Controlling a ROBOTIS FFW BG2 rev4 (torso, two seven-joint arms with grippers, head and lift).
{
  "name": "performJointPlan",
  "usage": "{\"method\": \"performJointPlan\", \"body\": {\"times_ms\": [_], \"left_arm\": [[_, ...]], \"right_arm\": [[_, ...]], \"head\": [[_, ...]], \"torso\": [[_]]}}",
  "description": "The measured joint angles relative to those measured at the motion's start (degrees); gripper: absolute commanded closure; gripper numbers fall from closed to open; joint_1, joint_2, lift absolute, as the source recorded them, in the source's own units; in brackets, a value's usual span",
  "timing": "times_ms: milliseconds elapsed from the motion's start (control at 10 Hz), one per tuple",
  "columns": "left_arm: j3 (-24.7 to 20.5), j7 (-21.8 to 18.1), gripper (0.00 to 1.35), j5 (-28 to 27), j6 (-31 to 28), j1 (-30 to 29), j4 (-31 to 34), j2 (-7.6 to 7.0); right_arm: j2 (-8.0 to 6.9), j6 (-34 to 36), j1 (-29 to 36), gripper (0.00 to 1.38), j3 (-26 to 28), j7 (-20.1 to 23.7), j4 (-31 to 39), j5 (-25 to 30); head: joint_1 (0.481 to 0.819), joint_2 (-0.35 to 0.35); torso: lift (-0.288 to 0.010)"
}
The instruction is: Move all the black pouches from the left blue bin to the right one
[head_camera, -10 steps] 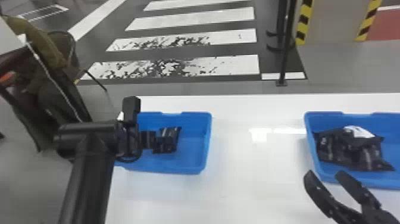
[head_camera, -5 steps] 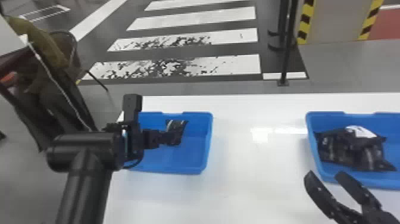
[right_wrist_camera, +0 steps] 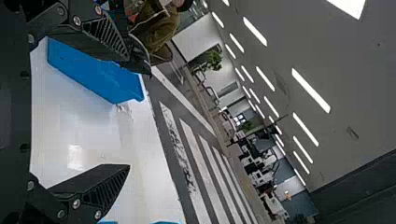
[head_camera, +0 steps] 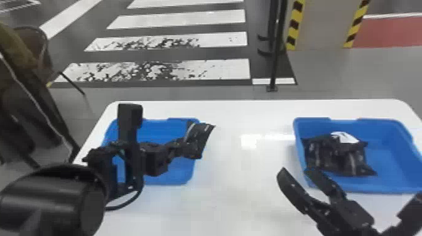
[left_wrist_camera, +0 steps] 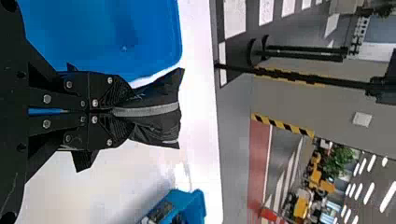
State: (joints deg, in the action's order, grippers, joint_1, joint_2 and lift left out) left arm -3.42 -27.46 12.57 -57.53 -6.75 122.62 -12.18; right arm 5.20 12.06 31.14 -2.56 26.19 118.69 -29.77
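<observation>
Shifted right, black pouch [head_camera: 199, 138] slants lengthwise, away and right.

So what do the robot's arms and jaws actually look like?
The left arm and right arm are black. The left has a thick, drum-shaped joint and a thin black cable curving beside it. Both sets of jaws are black too, tapering, with fine ridges and small silvery screws.

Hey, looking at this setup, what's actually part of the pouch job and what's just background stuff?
Part of the job:
- black pouch in the left gripper
- left blue bin
- right blue bin
- pouches inside it
- right gripper

Background:
- black pole
- panel with yellow-black striped edges
- green plant
</observation>
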Motion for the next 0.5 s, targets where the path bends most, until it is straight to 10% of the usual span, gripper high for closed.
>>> {"method": "performJointPlan", "body": {"times_ms": [500], "left_arm": [[5.7, -0.7, 1.21, 6.5, 2.8, -5.8, 6.8, 1.25]], "right_arm": [[2.10, 0.3, -9.5, 0.22, -3.8, 0.1, -5.2, -4.7]], "head": [[0.695, 0.015]], "torso": [[-0.140]]}}
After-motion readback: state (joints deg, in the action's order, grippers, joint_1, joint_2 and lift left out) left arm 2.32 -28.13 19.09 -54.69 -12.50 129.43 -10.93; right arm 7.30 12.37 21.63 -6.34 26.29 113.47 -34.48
